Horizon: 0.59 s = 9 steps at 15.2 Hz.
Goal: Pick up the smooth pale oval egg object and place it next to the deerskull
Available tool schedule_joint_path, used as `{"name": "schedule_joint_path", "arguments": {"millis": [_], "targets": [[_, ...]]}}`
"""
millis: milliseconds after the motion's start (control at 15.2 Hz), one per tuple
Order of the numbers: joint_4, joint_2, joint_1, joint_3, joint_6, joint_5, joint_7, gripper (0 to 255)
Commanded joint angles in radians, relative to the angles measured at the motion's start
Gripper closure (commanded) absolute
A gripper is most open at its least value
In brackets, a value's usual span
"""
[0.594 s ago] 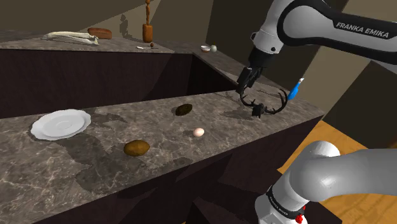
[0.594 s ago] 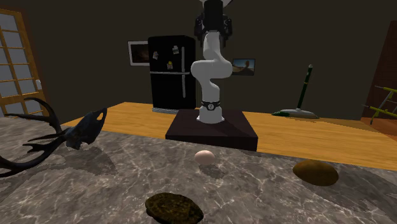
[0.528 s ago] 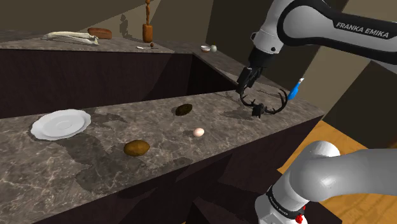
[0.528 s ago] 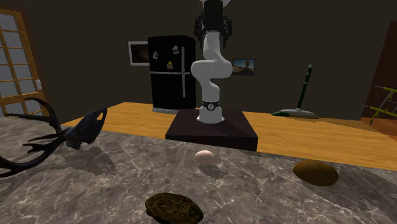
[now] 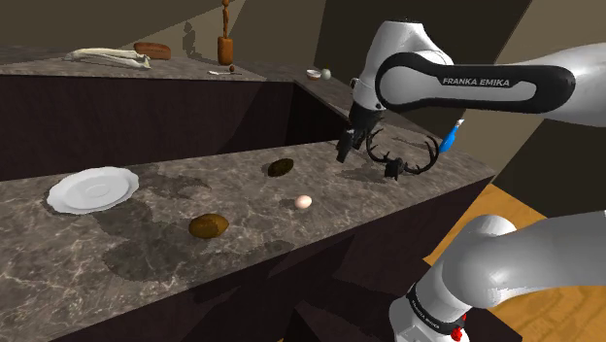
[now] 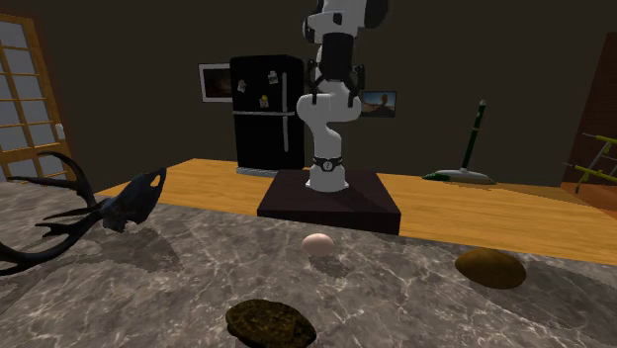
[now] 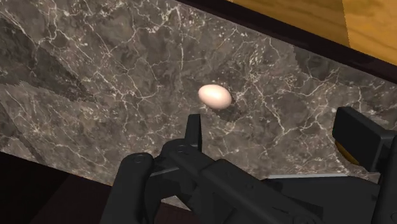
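Our claw (image 5: 346, 148) hangs open and empty over the counter (image 5: 175, 243), near the skull (image 5: 400, 160). The egg (image 5: 304, 202) sits bare on the marble close to the front edge, well apart from the skull. Our worry: it's round, so an off-centre pinch could roll it over that edge. The antlers (image 5: 427, 151) might also snag us at drop-off. One finger's partly cut off in the wrist view.

Dark veined marble counter (image 5: 146, 253) across the middle of the shoulder view. At left, a white plate (image 5: 93, 188); lower centre, a brown rounded lump (image 5: 208, 226); centre, a darker lump (image 5: 282, 166); beside it, a pale egg (image 5: 304, 202), well apart from the black antlered deer skull (image 5: 393, 169) at right. Upper left, a second counter (image 5: 39, 60) with a long pale bone-like object (image 5: 109, 56).
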Motion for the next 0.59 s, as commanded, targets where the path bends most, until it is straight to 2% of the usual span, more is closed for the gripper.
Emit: {"name": "schedule_joint_path", "arguments": {"millis": [0, 528], "targets": [[-0.026, 0.044, 0.000, 0.010, 0.066, -0.021, -0.003, 0], [-0.056, 0.302, -0.019, 0.057, 0.328, -0.139, 0.028, 0]]}}
